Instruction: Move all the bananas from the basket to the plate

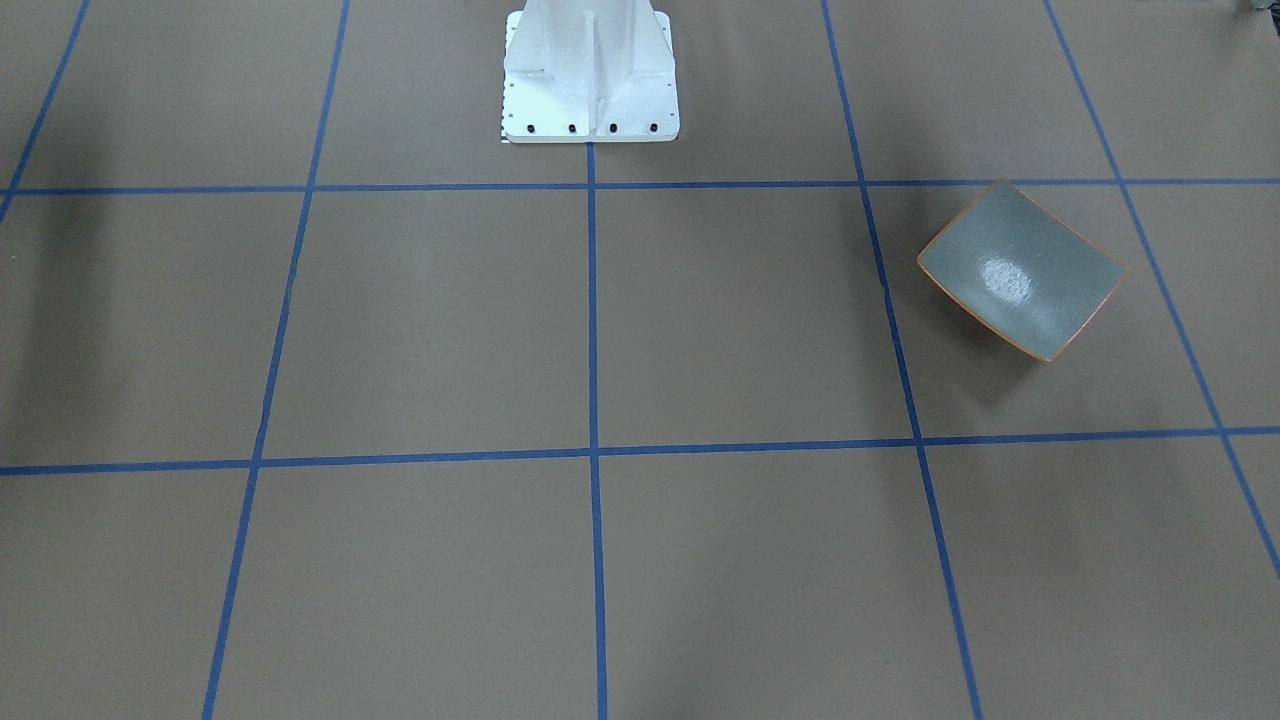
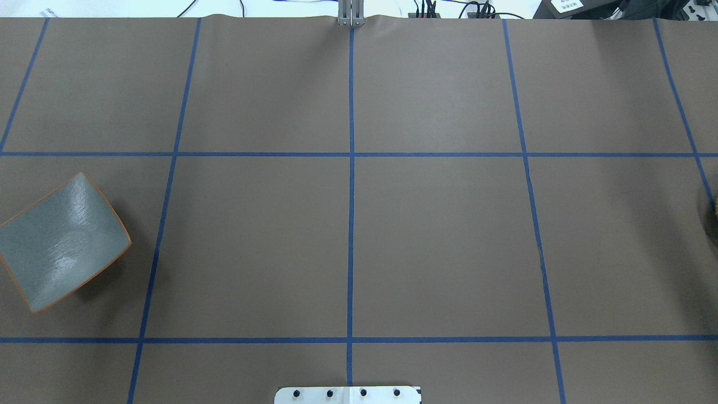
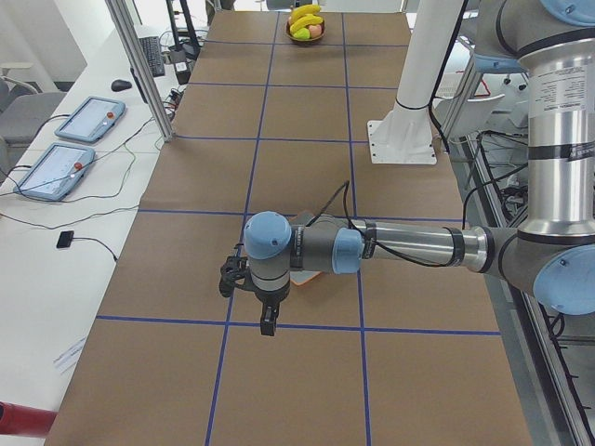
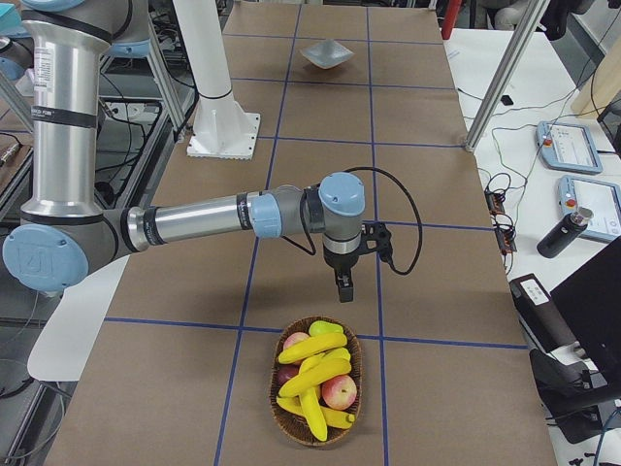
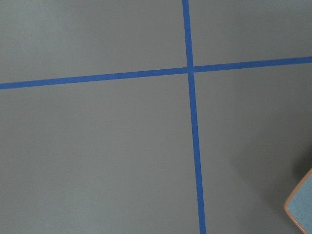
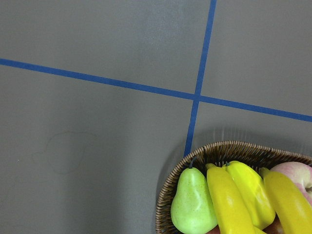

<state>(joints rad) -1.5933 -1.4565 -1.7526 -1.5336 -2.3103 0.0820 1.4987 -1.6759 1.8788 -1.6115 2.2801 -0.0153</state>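
the front-facing camera looks steeply down across the tabletop (image 1: 740,330) toward the robot's white pedestal (image 1: 590,75); the overhead one faces the opposite way from behind it. both catch the plate (image 1: 1020,275). two side cameras look along the tabletop from opposite ends. each wrist camera points straight down, close: right over the basket (image 6: 229,148) rim, left over the plate's corner.

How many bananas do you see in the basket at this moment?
4 bananas, all in the basket: one across the top, one across the middle, one pointing at the near rim, one along the lower right. Others may be hidden underneath.
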